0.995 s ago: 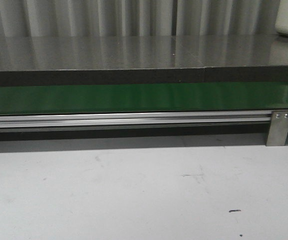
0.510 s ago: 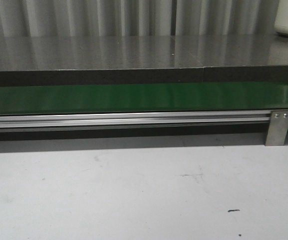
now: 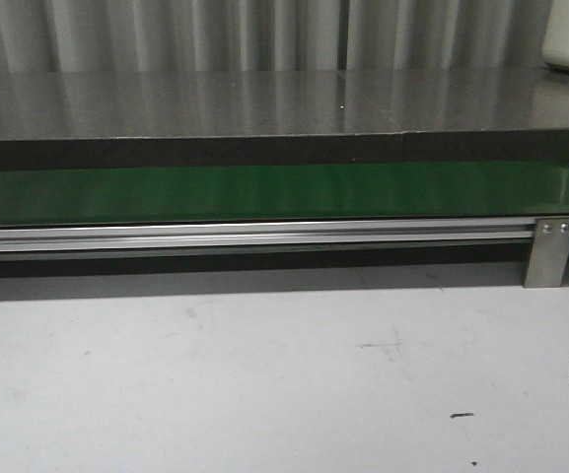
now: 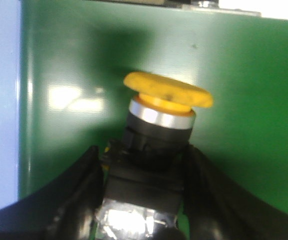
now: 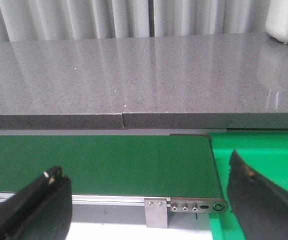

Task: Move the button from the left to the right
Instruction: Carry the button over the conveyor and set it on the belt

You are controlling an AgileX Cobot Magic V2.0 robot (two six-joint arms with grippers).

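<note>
Button (image 4: pixel 156 145) sits between the two black fingers (image 4: pixel 76 192) of the left hand (image 4: pixel 139 200); the fingers press on both sides of its black body, so the left hand is grasping the button; its round orange-yellow top points up and away from the fingers, with a shiny silver ring just under it; a green belt (image 4: pixel 243 100) lies behind the button, and I cannot tell if the button touches the belt or is held above it; a pale strip runs along one edge of the belt.

The right hand (image 5: pixel 148 205) has its two dark fingers (image 5: pixel 34 205) spread far apart with nothing between them, so it is released; past those fingers the green belt (image 5: pixel 99 162) ends at a silver frame (image 5: pixel 193 205) with small bolts; a brighter green mat (image 5: pixel 263 160) lies beside that end; behind the belt runs a long gray counter (image 5: pixel 134 80) with a white thing (image 5: pixel 286 20) on its far corner.

In the front view no hand shows; the green belt (image 3: pixel 264 192) runs across with a silver rail (image 3: pixel 254 235) under it; the gray counter (image 3: pixel 264 103) sits behind it, and a white counter (image 3: pixel 264 384) with small dark marks lies in front.
</note>
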